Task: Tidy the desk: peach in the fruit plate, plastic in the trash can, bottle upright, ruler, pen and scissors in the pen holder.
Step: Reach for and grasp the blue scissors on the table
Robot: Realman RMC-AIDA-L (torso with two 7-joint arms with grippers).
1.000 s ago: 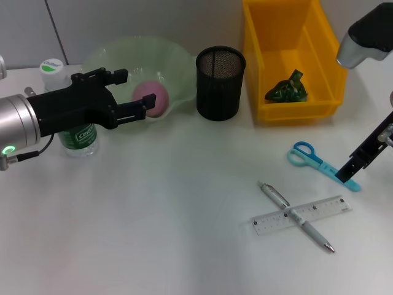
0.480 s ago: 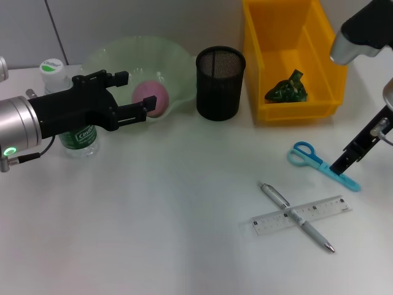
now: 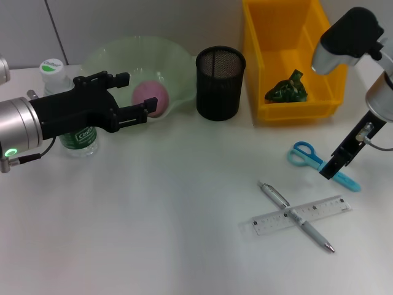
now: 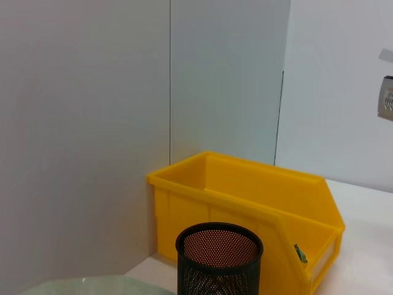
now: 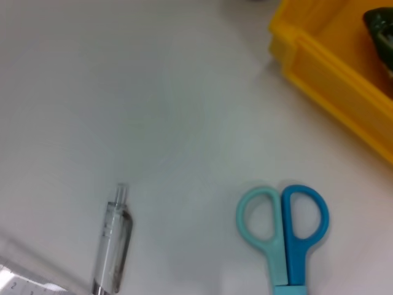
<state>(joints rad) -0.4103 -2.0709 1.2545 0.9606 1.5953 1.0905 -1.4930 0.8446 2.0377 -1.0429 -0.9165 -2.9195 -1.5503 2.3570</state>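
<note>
The pink peach (image 3: 151, 97) lies in the pale green fruit plate (image 3: 138, 52). My left gripper (image 3: 136, 94) hovers open just in front of the peach, holding nothing. The bottle (image 3: 69, 126) stands upright behind that arm, white cap up. Green plastic (image 3: 287, 88) rests in the yellow trash can (image 3: 295, 109). The blue scissors (image 3: 309, 157) (image 5: 284, 228) lie flat, and my right gripper (image 3: 330, 171) hangs over their blade end. The pen (image 3: 277, 197) (image 5: 113, 247) lies crossed over the clear ruler (image 3: 325, 207). The black mesh pen holder (image 3: 220, 83) (image 4: 219, 258) is empty.
The yellow trash can (image 4: 245, 196) stands right beside the pen holder at the back. A grey wall rises behind the desk. The plate's rim (image 4: 92, 286) shows low in the left wrist view. White desk surface spreads across the front and middle.
My right arm has swung inward and its gripper has slid along the scissors from the blade tip toward the handles. The left arm and all objects stayed put.
</note>
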